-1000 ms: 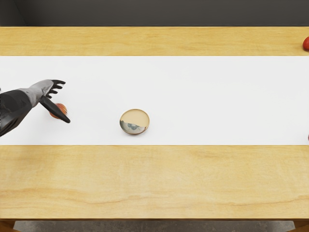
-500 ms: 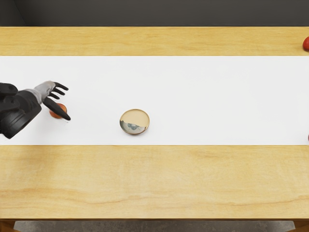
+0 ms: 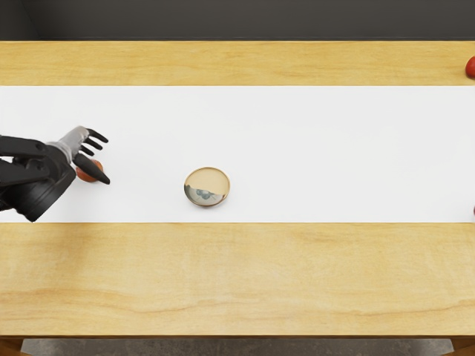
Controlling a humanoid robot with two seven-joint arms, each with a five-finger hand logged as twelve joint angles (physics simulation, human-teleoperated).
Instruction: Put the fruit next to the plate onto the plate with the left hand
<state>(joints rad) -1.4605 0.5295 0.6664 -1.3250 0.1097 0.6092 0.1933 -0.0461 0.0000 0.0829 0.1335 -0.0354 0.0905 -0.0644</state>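
We see the small round orange-red fruit [image 3: 84,176] at the left of the frame, on the white cloth runner [image 3: 312,148], well apart from the small round tan plate [image 3: 207,186] near the centre. It looks round and is partly hidden, so we cannot tell any long axis or heading. The left hand [image 3: 80,148] hangs over it released, dark fingers [image 3: 95,138] spread toward the upper right and the thumb crossing the fruit. The runner lies along a light wooden table [image 3: 237,274], with a dark wall along the top edge.

Open cloth [image 3: 148,159] between fruit [image 3: 84,176] and plate [image 3: 211,178]
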